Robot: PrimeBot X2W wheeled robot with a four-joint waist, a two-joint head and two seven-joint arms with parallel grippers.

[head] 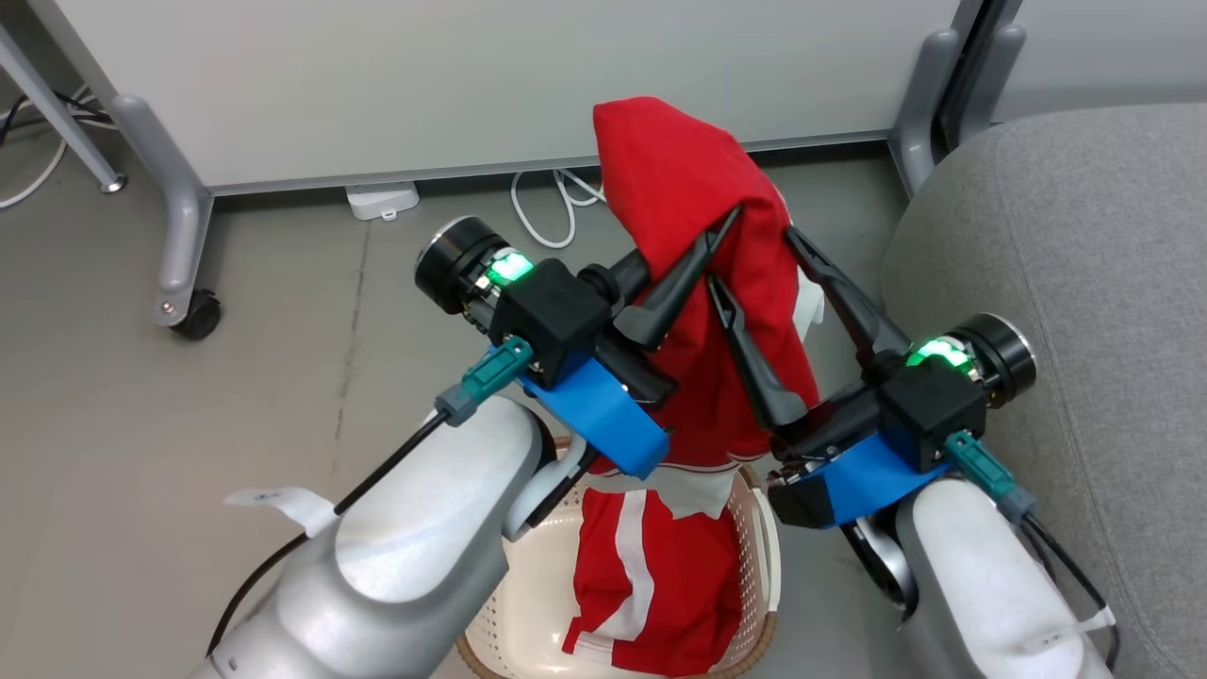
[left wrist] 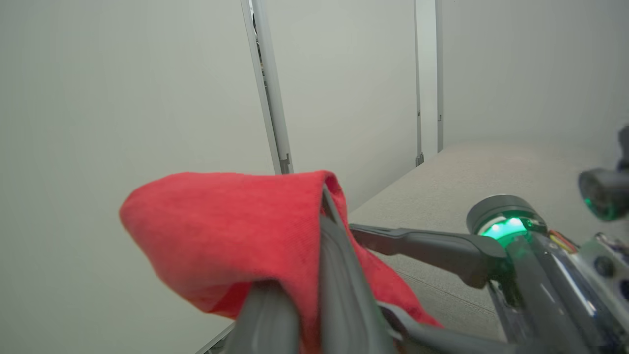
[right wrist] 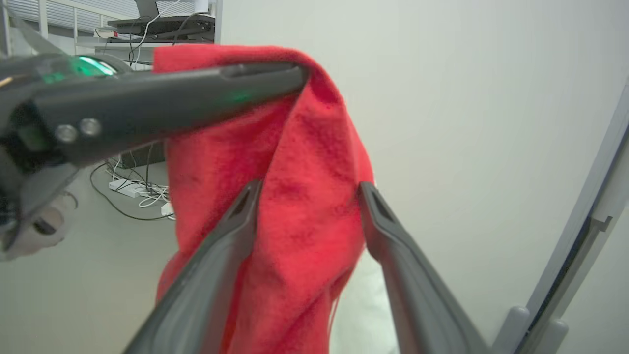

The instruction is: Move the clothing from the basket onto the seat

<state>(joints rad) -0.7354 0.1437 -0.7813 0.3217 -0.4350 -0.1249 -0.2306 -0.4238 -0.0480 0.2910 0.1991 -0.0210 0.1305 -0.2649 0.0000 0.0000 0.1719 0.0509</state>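
Nearest: pale grey rounded left forearm and right forearm, raised over the cream-white perforated plastic basket on the grey floor.

A bright red soft fabric garment with white trim was held up above the basket, top fold pinched in the left hand. Its lower end was hung down to the basket rim. Red-and-white striped fabric was seen lying in the basket; same piece or a second one could not be told.

The right hand was spread, fingers set either side of the hanging cloth, not clamped on it.

The large grey upholstered seat cushion was located just right of the basket, with no clothing seen on its visible part.

Step judged: lift-out, transfer pending. To be done well:
- The right hand should be closed on the cloth below the left pinch, so the load is shared.
- The garment should be raised until the tail is cleared of the rim, or the basket could be dragged or tipped.
- The cloth should then be carried over the cushion and released well inside the edge, since limp fabric is expected to slide off.
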